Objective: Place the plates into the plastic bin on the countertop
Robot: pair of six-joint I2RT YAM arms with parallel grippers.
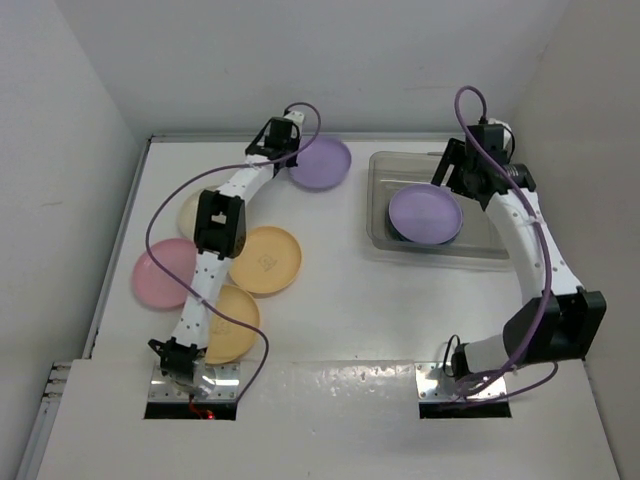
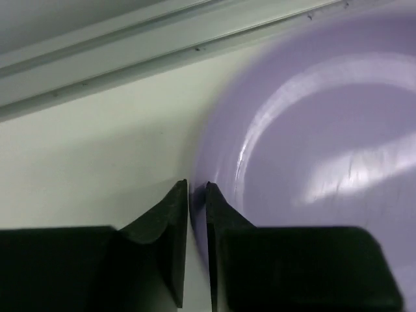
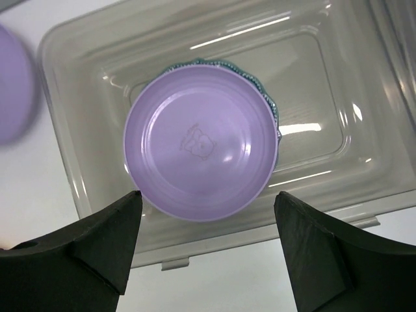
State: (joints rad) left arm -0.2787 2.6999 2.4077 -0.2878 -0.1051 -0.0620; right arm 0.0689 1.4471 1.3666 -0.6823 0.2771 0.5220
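Observation:
A lavender plate (image 1: pixel 322 163) lies at the back of the countertop (image 1: pixel 340 310). My left gripper (image 1: pixel 289 157) is shut on its left rim; in the left wrist view the plate (image 2: pixel 312 130) fills the right side and its edge runs between the nearly closed fingers of the gripper (image 2: pixel 197 188). The clear plastic bin (image 1: pixel 378 190) holds a second lavender plate (image 1: pixel 425 213) on a dark teal scalloped plate (image 1: pixel 394 231). My right gripper (image 1: pixel 455 178) hovers open and empty over the bin (image 3: pixel 78 78), above the plate (image 3: pixel 201 149) and the teal rim (image 3: pixel 270 104); its fingertips (image 3: pixel 207 195) are wide apart.
On the left lie a cream plate (image 1: pixel 188 212), a pink plate (image 1: pixel 160 273) and two yellow-orange plates (image 1: pixel 265 260) (image 1: pixel 232 322), partly under my left arm. White walls close the back and sides. The held lavender plate shows at the left edge of the right wrist view (image 3: pixel 13 91).

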